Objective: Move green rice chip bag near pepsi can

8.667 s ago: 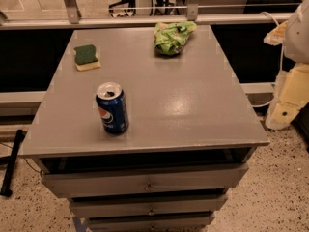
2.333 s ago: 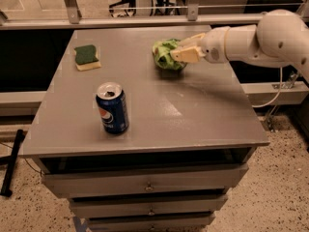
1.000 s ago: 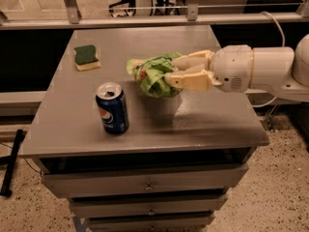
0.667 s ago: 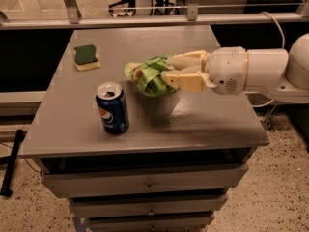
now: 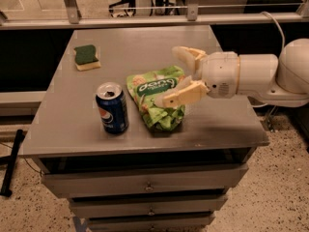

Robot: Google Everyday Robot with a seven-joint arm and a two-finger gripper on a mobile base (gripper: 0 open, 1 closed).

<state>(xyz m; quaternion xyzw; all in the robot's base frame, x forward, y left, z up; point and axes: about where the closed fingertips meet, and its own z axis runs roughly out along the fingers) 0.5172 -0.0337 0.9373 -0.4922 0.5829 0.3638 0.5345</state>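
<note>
Green rice chip bag (image 5: 155,98) lies flat on the grey table (image 5: 145,42), front-centre, logo up. Pepsi can (image 5: 112,108) stands upright just beside the bag's left edge; a narrow gap shows between them.

Gripper (image 5: 170,76) comes in from the right, over the bag's right half. Its fingers are spread wide and not closed on anything: the near finger (image 5: 182,94) lies across the bag's right side, the far one sits past the bag's back edge. Contact with the bag cannot be judged.

Green-and-yellow sponge (image 5: 87,57) rests at the back left, well apart from both. Drawers (image 5: 149,183) sit below the tabletop. Nothing lies between bag and can.
</note>
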